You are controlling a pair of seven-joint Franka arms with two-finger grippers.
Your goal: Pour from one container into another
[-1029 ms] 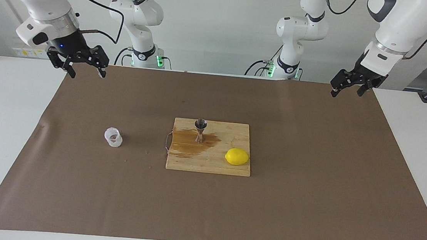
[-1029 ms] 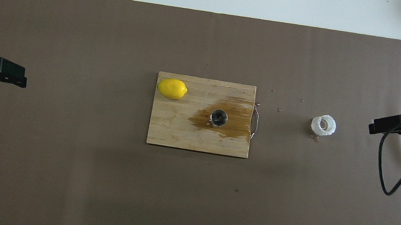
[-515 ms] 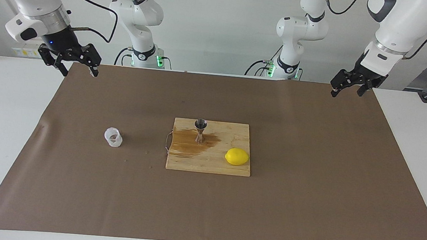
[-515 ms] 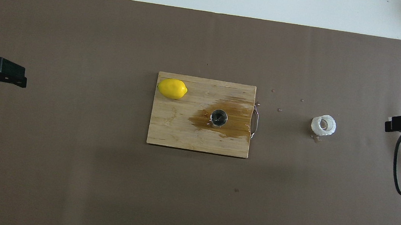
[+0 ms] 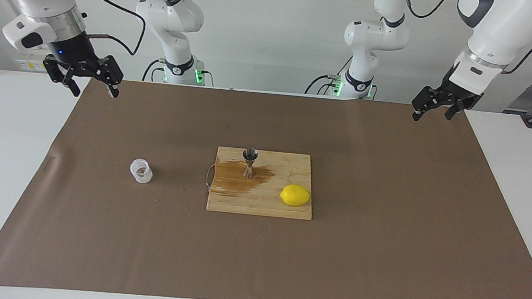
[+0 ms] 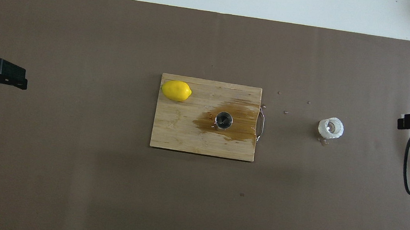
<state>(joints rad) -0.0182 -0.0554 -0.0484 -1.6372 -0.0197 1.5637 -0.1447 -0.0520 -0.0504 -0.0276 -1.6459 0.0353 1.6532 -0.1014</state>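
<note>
1. My right gripper point(image 5: 92, 85) hangs in the air over the paper's point(image 5: 384, 227) edge at the right arm's end of the table, fingers spread and holding nothing.
2. My left gripper point(image 5: 435, 110) hangs over the edge of the paper at the left arm's end, jaws also open and empty.
3. The cup point(image 5: 141, 171) stands upright on the paper toward my right arm's end, well apart from both grippers.
4. A few small brown drops dot the paper between the cup and the board point(image 5: 289, 209).
5. The board lies mid-table, its wire handle point(image 5: 208, 178) facing the cup.
6. The jigger point(image 5: 249, 162) stands upright on the board, in the half nearer the handle and nearer to me.
7. A brown puddle point(image 5: 234, 178) spreads on the board around the jigger's foot and reaches the handle edge.
8. A lemon point(image 5: 295, 195) lies on the board's corner toward my left arm's end, farther from me than the jigger and clear of the puddle.
</note>
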